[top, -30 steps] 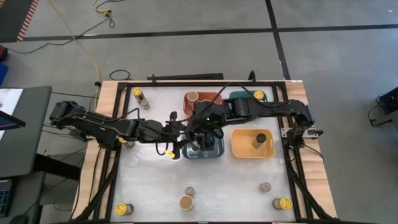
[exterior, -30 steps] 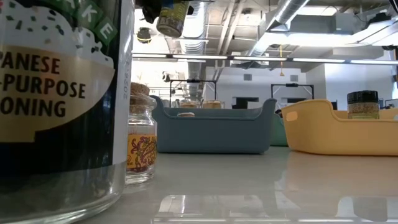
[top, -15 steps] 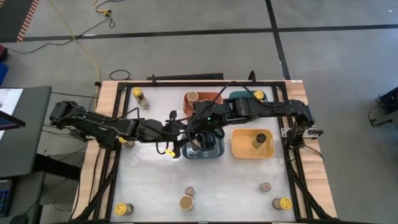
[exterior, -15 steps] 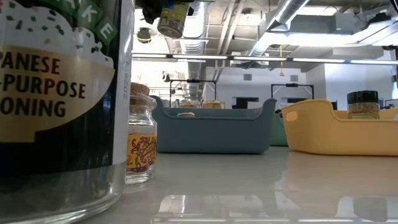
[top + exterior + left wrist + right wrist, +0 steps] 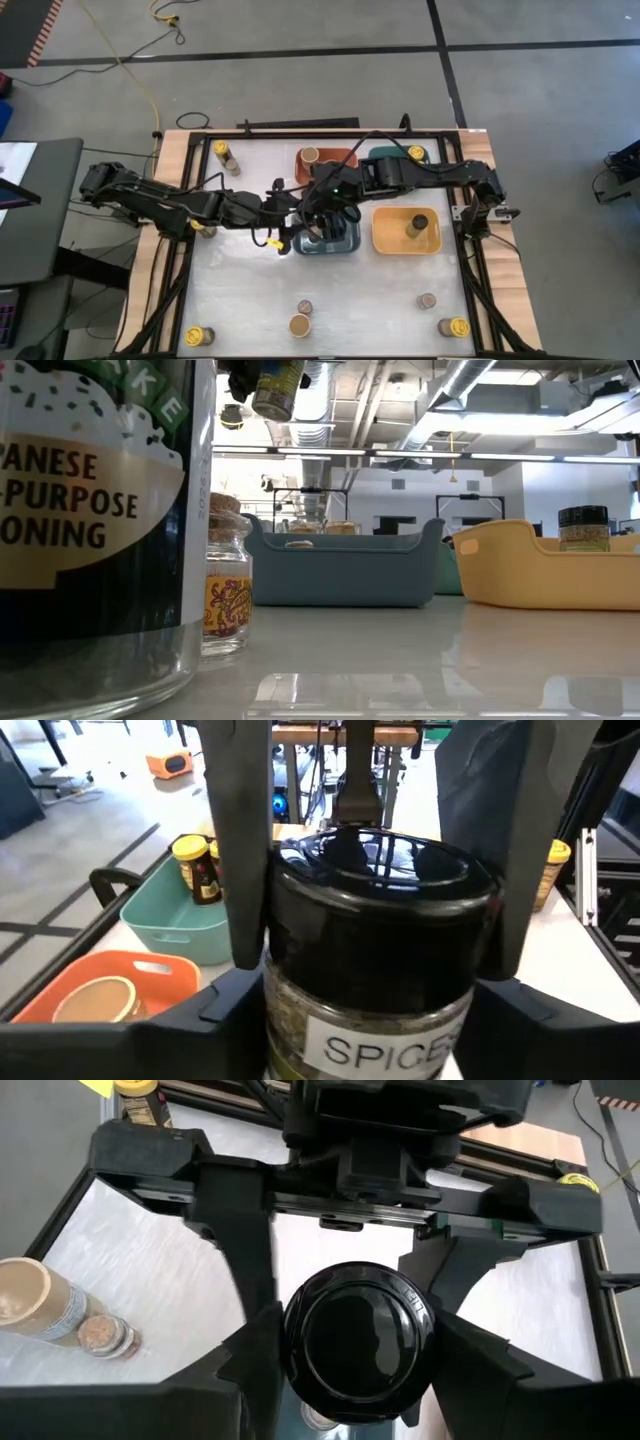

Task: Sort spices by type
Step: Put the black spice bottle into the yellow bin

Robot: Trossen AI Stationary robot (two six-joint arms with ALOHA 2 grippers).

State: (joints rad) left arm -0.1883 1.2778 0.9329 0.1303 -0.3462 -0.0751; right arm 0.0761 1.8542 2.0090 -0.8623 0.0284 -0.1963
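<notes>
Black-lidded spice jar [image 5: 375, 950] sits between both pincers above the blue bin [image 5: 327, 241]. From the left wrist, the left pincer [image 5: 370, 870] has its fingers [image 5: 245, 840] slightly apart beside the lid. From the right wrist, the right pincer [image 5: 355, 1345] is clamped on the jar, a detail lost in the overhead tangle. The low view shows the jar lifted and tilted above the tabletop [image 5: 420, 660]. Other jars stand in the orange bin [image 5: 322, 160], the teal bin [image 5: 398, 155] and the yellow bin [image 5: 406, 231].
</notes>
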